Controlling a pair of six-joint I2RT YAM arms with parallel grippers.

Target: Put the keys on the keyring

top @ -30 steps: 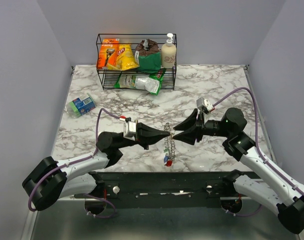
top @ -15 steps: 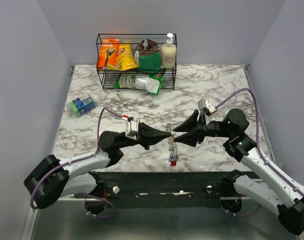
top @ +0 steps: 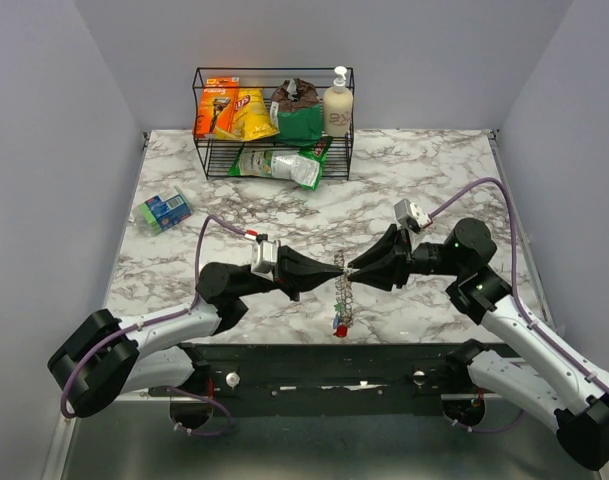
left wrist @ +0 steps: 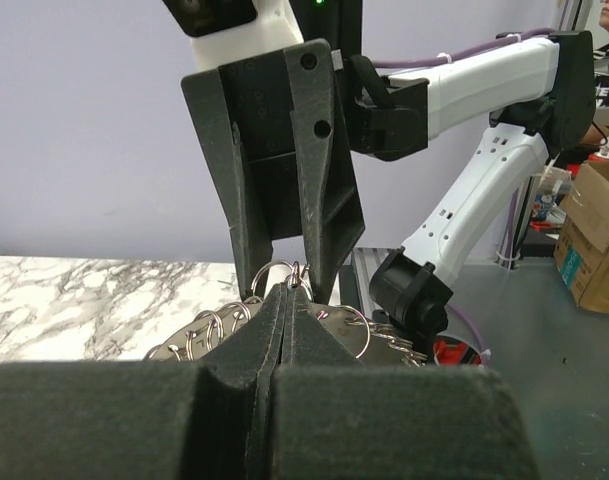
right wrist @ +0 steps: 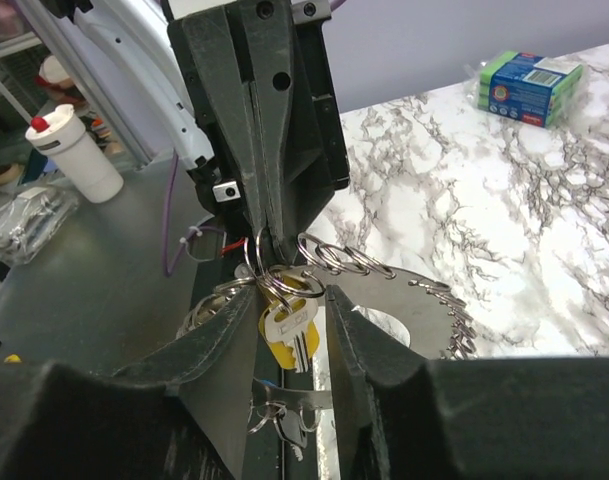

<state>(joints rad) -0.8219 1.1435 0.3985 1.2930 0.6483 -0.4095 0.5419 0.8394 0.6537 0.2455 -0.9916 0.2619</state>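
The keyring (top: 343, 292) hangs edge-on between my two grippers above the table's front edge, with red and blue keys (top: 338, 326) dangling at its bottom. In the right wrist view it is a flat silvery ring (right wrist: 424, 300) edged with small split rings. My left gripper (top: 335, 270) is shut on its top edge (left wrist: 287, 290). My right gripper (top: 353, 270) faces it tip to tip. Its jaws (right wrist: 291, 292) stand a little apart on either side of a yellow-headed key (right wrist: 292, 335) that hangs from small rings. A dark key (right wrist: 309, 425) hangs lower.
A black wire rack (top: 274, 120) with snack packs and a soap bottle (top: 337, 103) stands at the back. A green-blue box (top: 163, 210) lies at the left. The keyring hangs just over the table's near edge, above the dark base rail (top: 324, 365).
My right gripper's jaws have narrowed from half open and its tips have moved in against the left gripper's tips. The keyring and its keys have swung slightly.
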